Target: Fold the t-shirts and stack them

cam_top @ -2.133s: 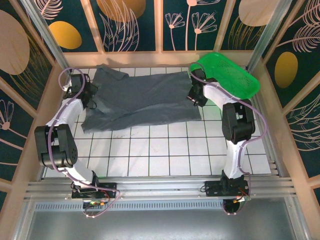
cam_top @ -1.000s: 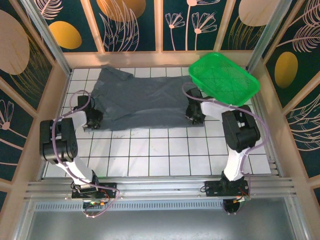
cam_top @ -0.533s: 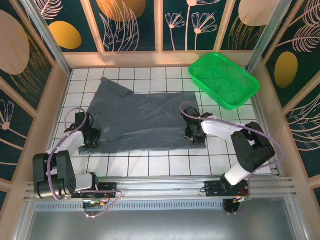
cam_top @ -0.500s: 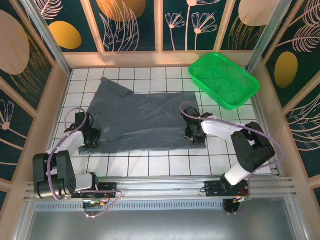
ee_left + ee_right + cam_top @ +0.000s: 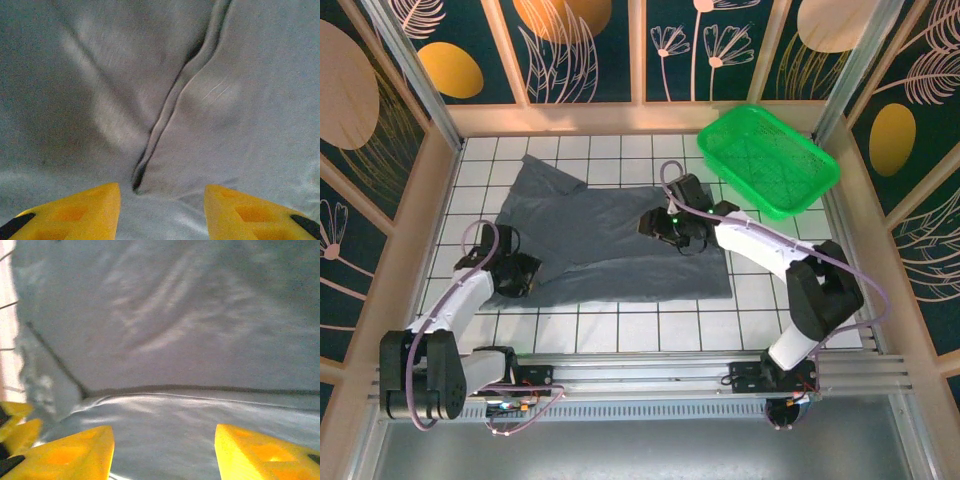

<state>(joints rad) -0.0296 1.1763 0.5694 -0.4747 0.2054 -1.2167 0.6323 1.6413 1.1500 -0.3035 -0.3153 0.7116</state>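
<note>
White tiles (image 5: 620,320) partly hidden beneath t-shirt (image 5: 590,215).

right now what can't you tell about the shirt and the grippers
Top external: the right gripper and its arm cover the t-shirt beneath; the left gripper covers its near-left edge.
Left wrist: frame edges cut the t-shirt off, so which part the crease belongs to is unclear.
Right wrist: blurred, glare at the left edge.

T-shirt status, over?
Left gripper open at slate-grey cloth t-shirt's near-left edge. Right gripper open over its middle. Shirt partly folded. Green plastic basket aside.
</note>
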